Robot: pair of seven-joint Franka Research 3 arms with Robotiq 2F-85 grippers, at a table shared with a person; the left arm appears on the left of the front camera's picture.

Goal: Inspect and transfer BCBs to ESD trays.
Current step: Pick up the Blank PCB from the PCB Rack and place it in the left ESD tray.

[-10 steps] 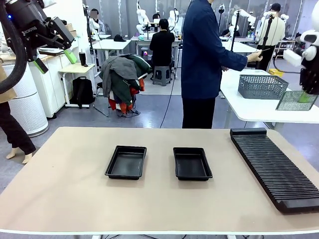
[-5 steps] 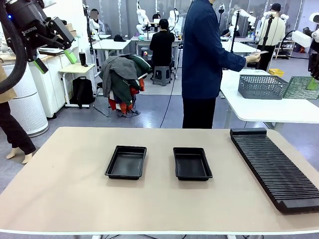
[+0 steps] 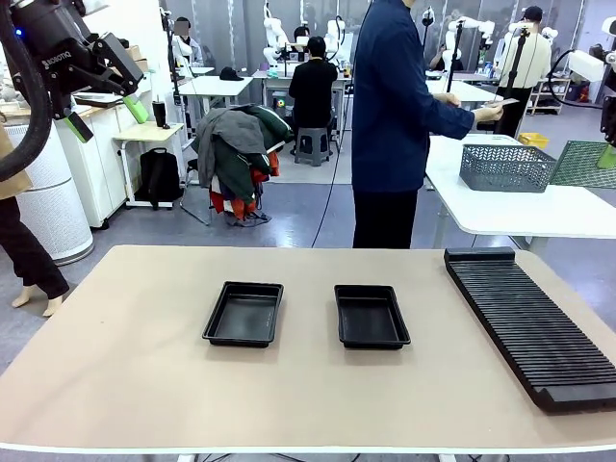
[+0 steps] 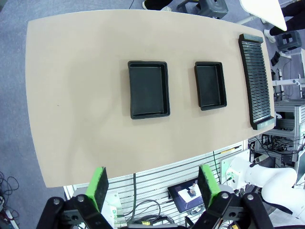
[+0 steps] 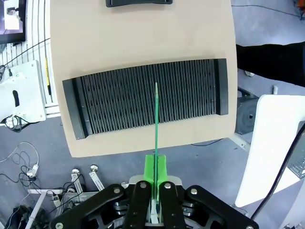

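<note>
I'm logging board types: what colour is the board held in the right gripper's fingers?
Green. The board shows its face best in the front view.

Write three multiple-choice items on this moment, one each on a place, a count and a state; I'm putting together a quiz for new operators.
1. The long black ribbed rack on the beige table lies:
A. at the robot's left end
B. in the middle
C. at the robot's right end

2. How many shallow black rectangular plastic trays lie on the table?
A. one
B. two
C. three

3. The right hand is:
A. open and empty
B. shut on a thin pale-green circuit board
C. shut on a tray

Answers:
1 C, since the front view shows the rack along the table's right end.
2 B, since two trays sit side by side mid-table.
3 B, since the right wrist view shows its green pads pinching the board, seen edge-on.
</note>
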